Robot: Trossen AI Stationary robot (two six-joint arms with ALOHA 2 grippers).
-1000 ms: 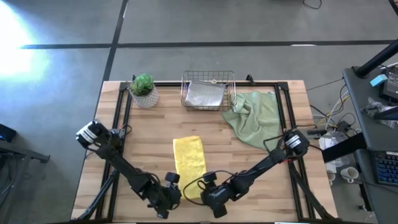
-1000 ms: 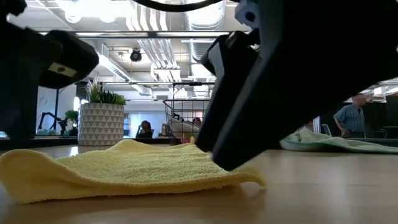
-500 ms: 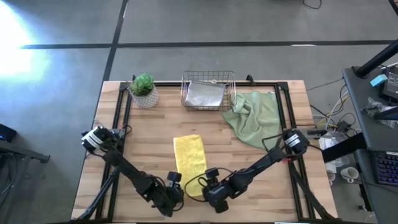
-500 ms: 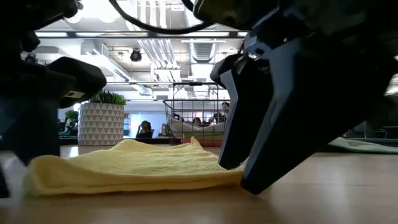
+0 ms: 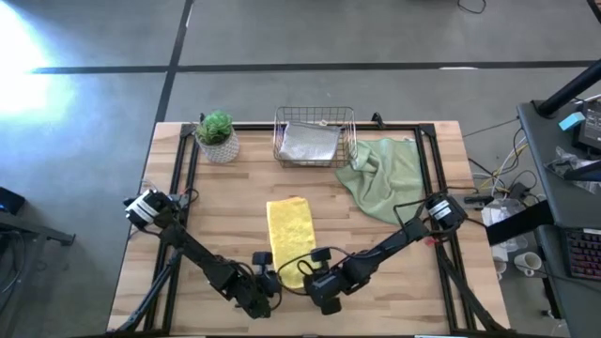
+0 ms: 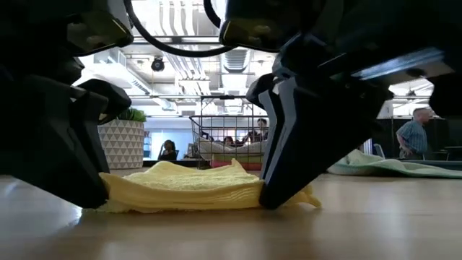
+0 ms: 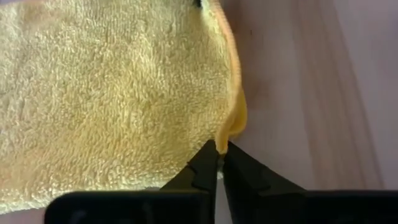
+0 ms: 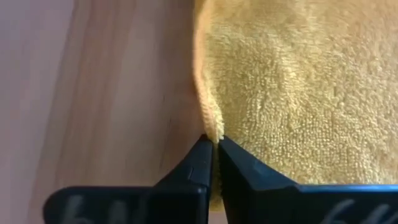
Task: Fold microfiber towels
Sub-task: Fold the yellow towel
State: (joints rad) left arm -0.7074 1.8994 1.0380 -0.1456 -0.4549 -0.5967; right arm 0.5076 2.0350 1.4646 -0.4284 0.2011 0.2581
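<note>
A yellow microfiber towel, folded into a long strip, lies flat on the wooden table with its near end between my two grippers. My left gripper is shut on the near left corner and my right gripper on the near right corner. Both slant down from the near side. A grey towel lies in the wire basket. A pale sage green towel lies crumpled to the basket's right. My left gripper pinches the yellow towel's near left corner between its two fingertips, slanting down from the near side. The corner is raised a little; the rest lies on the table. How many layers, I cannot tell. My right gripper pinches the near right corner at the towel's side edge between its fingertips, slanting down from the near side. The cloth puckers at the pinch, and the rest of the towel stays on the table.
A potted plant stands at the far left, next to the basket. Black rails run along the table's left, right and far sides. Bare wood shows on both sides of the yellow strip. A person stands in the room beyond.
Both grippers have sunk and come in on the towel's near end, then shut on its two near corners. The near end has been pushed toward the far edge and bunched narrower between them; the far end has stayed flat.
</note>
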